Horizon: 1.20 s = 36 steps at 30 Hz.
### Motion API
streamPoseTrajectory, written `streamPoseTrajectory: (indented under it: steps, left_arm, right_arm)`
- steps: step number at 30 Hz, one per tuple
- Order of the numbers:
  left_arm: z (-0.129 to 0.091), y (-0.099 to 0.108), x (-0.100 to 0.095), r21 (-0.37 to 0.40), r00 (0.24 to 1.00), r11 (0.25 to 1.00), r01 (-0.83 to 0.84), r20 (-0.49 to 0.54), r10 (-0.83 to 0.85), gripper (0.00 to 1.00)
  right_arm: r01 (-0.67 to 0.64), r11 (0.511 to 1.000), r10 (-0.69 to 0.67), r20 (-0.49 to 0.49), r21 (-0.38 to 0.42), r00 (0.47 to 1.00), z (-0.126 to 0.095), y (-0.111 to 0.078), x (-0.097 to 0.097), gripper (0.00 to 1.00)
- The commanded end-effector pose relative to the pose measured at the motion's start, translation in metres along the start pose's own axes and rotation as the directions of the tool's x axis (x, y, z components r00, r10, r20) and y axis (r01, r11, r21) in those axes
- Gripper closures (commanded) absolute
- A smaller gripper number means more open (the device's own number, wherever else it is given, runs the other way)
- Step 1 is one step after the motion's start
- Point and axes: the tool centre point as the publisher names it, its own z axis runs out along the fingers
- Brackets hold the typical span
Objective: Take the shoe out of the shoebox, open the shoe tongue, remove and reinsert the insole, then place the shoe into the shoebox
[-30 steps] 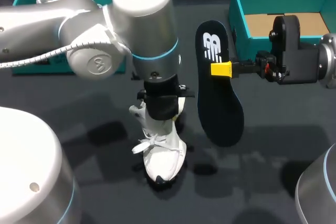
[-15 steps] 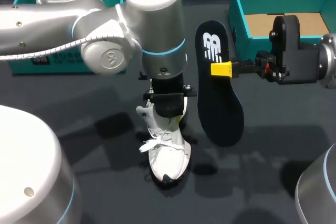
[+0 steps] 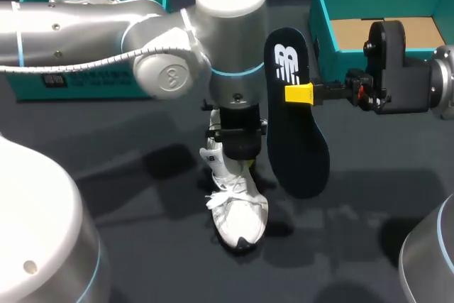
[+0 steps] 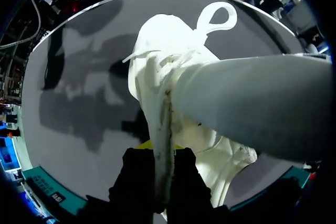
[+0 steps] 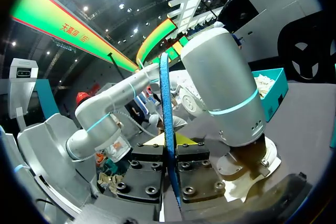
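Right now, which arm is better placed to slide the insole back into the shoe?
Right. The right gripper pinches the dark insole, which hangs just beside the white shoe. The left gripper is clamped on the shoe's upper, steadying it on the table.

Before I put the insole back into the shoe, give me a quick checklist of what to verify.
1. Grip on insole by right pincer: ok.
2. Grip on shoe by left pincer, fabric between its fingers: ok.
3. Access to shoe mouth: cannot tell, left arm covers it from above.
4. Gap between insole and left arm: cannot tell, they overlap in the head view.
5. Open shoebox ready for the shoe: ok.
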Motion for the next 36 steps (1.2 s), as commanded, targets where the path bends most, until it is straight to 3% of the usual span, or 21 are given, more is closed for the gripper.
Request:
streamPoseTrajectory:
  steps: [1,4,5,9,13,15,20,26,30,33,36]
  left_arm:
    - [0.009,0.002,-0.009,0.009,1.0,1.0,-0.014,-0.023,0.014,1.0]
    - [0.011,0.0,-0.01,0.014,0.999,0.999,-0.029,-0.025,0.03,0.98]
    - [0.012,0.0,-0.011,0.016,0.999,0.999,-0.033,-0.024,0.033,0.85]
    - [0.012,0.001,-0.011,0.006,0.999,0.999,-0.043,-0.007,0.044,0.55]
    - [0.004,0.0,-0.009,-0.014,0.997,0.998,-0.058,0.055,0.058,0.15]
    - [-0.003,0.0,-0.009,-0.025,0.994,0.999,-0.047,0.093,0.049,0.0]
    - [-0.034,0.004,-0.008,-0.071,0.977,0.997,-0.022,0.212,0.037,0.0]
    - [-0.091,0.011,-0.01,-0.185,0.913,0.983,-0.014,0.398,0.088,0.0]
    - [-0.127,0.015,-0.017,-0.26,0.845,0.965,0.009,0.519,0.132,0.0]
    - [-0.154,0.022,-0.022,-0.251,0.753,0.968,0.026,0.642,0.146,0.0]
    - [-0.154,0.022,-0.022,-0.251,0.753,0.968,0.026,0.642,0.146,0.0]
  right_arm:
    - [-0.001,1.0,0.001,0.001,0.001,1.0,0.002,0.0,-0.001,1.0]
    - [-0.001,1.0,0.001,0.001,0.001,1.0,0.002,0.0,-0.001,1.0]
    - [-0.001,1.0,0.001,0.001,0.001,1.0,0.002,0.0,-0.001,1.0]
    - [-0.001,1.0,0.001,0.001,0.001,1.0,0.002,0.0,-0.001,1.0]
    - [-0.001,1.0,0.001,0.001,0.001,1.0,0.002,0.0,-0.001,1.0]
    - [-0.001,1.0,0.001,0.001,0.001,1.0,0.002,0.0,-0.001,1.0]
    - [-0.001,1.0,0.001,0.001,0.001,1.0,0.002,0.0,-0.001,1.0]
    - [-0.001,1.0,0.001,0.001,0.001,1.0,0.002,0.0,-0.001,1.0]
    - [-0.001,1.0,0.001,0.001,0.001,1.0,0.002,0.0,-0.001,1.0]
    - [-0.001,1.0,0.001,0.001,0.001,1.0,0.002,0.0,-0.001,1.0]
    - [-0.001,1.0,0.001,0.001,0.001,1.0,0.002,0.0,-0.001,1.0]
